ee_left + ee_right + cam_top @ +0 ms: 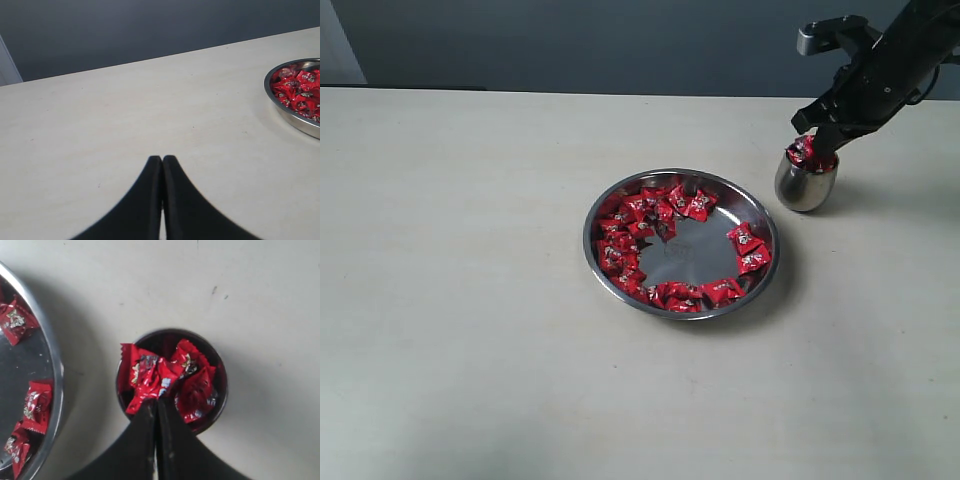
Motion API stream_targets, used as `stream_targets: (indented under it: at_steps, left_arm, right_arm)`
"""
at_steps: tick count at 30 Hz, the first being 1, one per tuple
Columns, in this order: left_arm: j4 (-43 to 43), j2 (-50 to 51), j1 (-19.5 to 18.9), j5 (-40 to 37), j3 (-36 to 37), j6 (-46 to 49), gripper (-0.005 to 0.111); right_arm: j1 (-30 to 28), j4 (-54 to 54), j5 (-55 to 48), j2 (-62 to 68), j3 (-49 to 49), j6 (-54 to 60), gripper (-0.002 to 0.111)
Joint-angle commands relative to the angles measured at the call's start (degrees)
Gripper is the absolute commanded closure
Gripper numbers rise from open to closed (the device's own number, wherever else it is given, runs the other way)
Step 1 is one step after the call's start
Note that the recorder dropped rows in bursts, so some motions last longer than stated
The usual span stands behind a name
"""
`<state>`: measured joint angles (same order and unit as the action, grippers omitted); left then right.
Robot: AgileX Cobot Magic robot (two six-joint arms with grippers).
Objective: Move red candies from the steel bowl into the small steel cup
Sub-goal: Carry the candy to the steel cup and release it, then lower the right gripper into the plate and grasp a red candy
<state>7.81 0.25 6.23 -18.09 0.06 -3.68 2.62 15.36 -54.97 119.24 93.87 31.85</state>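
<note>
Pinching red candy (150,380) over steel cup (807,186)

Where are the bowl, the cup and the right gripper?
steel bowl (705,257), exterior view, bare flat bottom.
small steel cup (805,189), exterior view, outer wall.
right gripper (156,403), right wrist view, between shut fingertips.

The steel bowl (698,258) and small steel cup (805,187) are mirror-polished metal, the red candies (630,235) wear glossy crinkled wrappers, and the table (450,300) is smooth and matt.

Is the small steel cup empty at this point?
No, the cup holds several red candies, piled up to its rim.
</note>
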Motion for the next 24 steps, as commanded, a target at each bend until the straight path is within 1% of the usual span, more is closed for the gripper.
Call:
stream_targets:
  at_steps: [1,6,16,18,19,21,24]
  left_arm:
    - [-0.07,-0.25,0.17,0.32,-0.06,-0.22,0.106]
    - [-0.07,-0.25,0.17,0.32,-0.06,-0.22,0.106]
    - [-0.07,-0.25,0.17,0.32,-0.06,-0.22,0.106]
    - [-0.07,-0.25,0.17,0.32,-0.06,-0.22,0.106]
    - [-0.07,-0.25,0.17,0.32,-0.06,-0.22,0.106]
    - [-0.07,-0.25,0.17,0.32,-0.06,-0.22,0.106]
    - [-0.07,-0.25,0.17,0.32,-0.06,-0.22,0.106]
  right_arm:
    - [-0.26,-0.71,-0.51,-0.02,0.1,-0.19,0.103]
    - [-0.26,-0.56,-0.73,-0.02,0.1,-0.19,0.076]
    - [-0.26,-0.32,1.42,-4.36,0.1,-1.87,0.076]
    - [-0.26,3.22,0.94,-5.18,0.1,-1.87,0.076]
    - [-0.12,8.18,-0.6,-5.4,0.1,-1.53,0.076]
    - [1.72,13.75,-3.39,-5.16,0.1,2.93,0.076]
    - [5.69,12.33,-3.79,-4.4,0.1,3.44,0.076]
